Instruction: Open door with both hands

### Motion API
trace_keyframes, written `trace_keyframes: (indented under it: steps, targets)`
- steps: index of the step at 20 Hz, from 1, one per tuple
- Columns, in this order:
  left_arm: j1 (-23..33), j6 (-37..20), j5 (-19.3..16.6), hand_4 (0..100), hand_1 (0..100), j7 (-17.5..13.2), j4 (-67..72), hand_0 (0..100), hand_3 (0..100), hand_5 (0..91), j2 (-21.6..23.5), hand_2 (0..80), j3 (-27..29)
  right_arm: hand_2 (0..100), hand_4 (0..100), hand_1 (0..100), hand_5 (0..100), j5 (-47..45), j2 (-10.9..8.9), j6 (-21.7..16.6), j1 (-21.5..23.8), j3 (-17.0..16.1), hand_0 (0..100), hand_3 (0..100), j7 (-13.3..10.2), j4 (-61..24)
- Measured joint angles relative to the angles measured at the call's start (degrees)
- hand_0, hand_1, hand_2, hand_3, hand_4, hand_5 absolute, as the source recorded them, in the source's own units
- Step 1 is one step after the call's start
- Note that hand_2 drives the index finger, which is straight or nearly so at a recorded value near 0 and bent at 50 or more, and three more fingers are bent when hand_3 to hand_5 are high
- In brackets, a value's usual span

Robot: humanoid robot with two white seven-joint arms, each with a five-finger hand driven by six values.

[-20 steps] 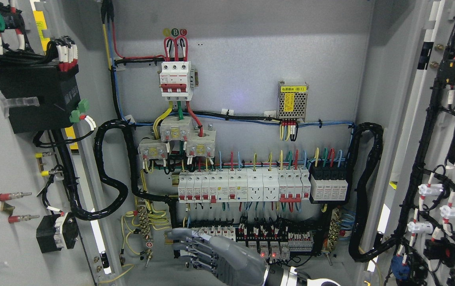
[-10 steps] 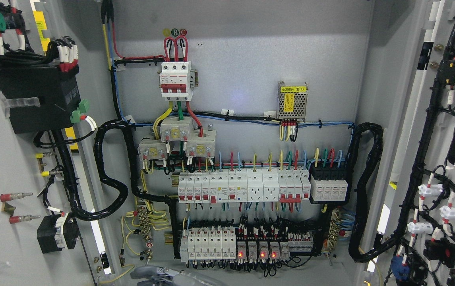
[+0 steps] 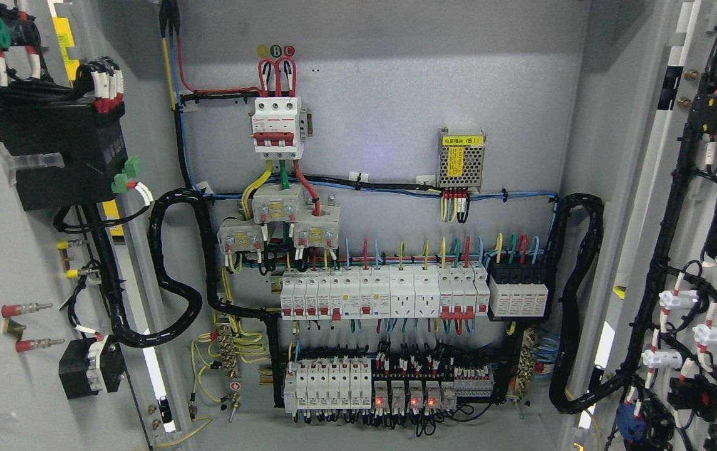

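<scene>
grey steel cabinet, both doors swung wide: the left door (image 3: 14, 263) fills the picture's left edge with its black box and red-tipped studs facing in, the right door (image 3: 702, 250) fills the right edge with its black wire loom and white connectors; between them the back panel lies bare to view, with the red three-pole breaker (image 3: 278, 128) up top, a small power supply (image 3: 461, 158) to its right, a row of white breakers (image 3: 383, 293) at mid height and a lower relay row (image 3: 389, 388) showing red lamps; judging by how the doors stand, the opening looks done or nearly so; what could go wrong from here: a door might drift back toward the cabinet if nothing holds it, and an arm coming up from below to steady it could snag the black corrugated conduit (image 3: 173, 275) looping beside the left hinge, or brush the lit relays, since the wiring is exposed and close to the lower edge; neither robot hand shows anywhere in the picture, so whether either is released, clenched or gripping anything cannot be told, and nothing is seen touching either door.
</scene>
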Motion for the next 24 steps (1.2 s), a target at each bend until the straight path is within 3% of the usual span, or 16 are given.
trace_keyframes:
  steps: [24]
  targets:
    - [0.0,0.0,0.0,0,19,-0.2,0.0,36,0,0.0,0.0,0.0,0.0,0,0,11,0,-0.1,1.86,-0.4,-6.2,7.7,21,0,-0.4,3.2]
